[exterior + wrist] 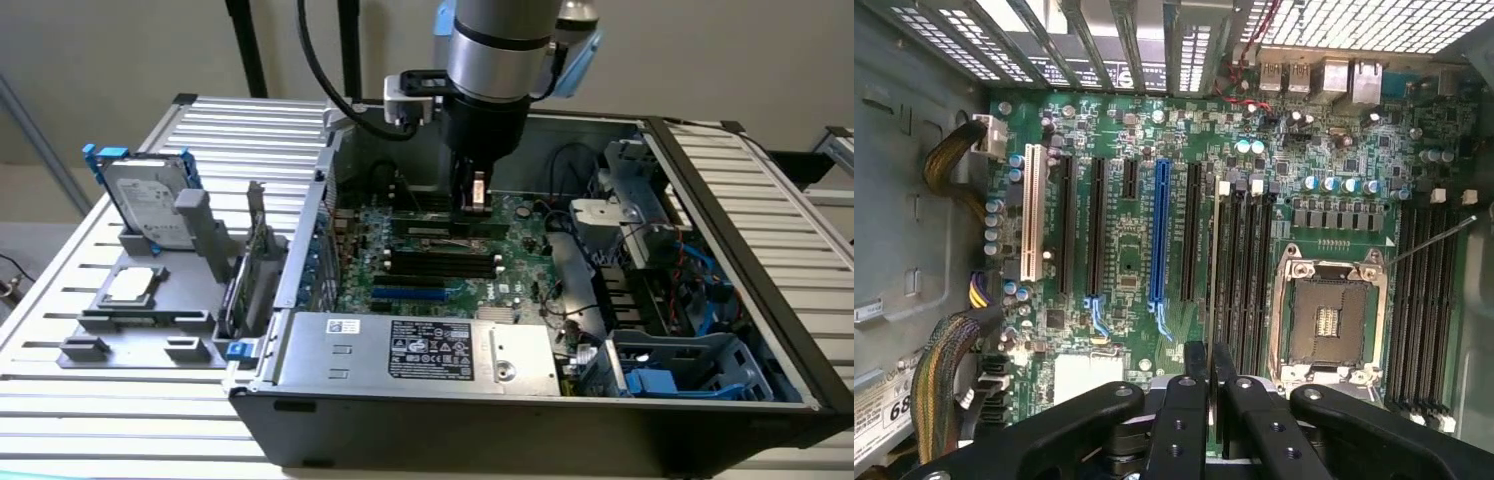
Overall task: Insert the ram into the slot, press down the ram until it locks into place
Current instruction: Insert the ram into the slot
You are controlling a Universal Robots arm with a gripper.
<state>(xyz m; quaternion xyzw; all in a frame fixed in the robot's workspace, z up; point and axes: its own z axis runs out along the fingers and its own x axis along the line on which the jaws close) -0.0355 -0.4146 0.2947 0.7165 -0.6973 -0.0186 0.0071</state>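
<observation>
Very little here can actually be read. A white label [894, 405] on the case wall, beside the bundled cables [939, 370], shows the black digits "68"; the rest of it is cut off. At the near side of the case, the big black sticker [430, 350] on the power supply [320, 355] has rows of fine print and round marks, too small to read. So are the small sticker [344, 325] toward the exterior view's left and the label [144, 192] on the hard drive [163, 222].
</observation>
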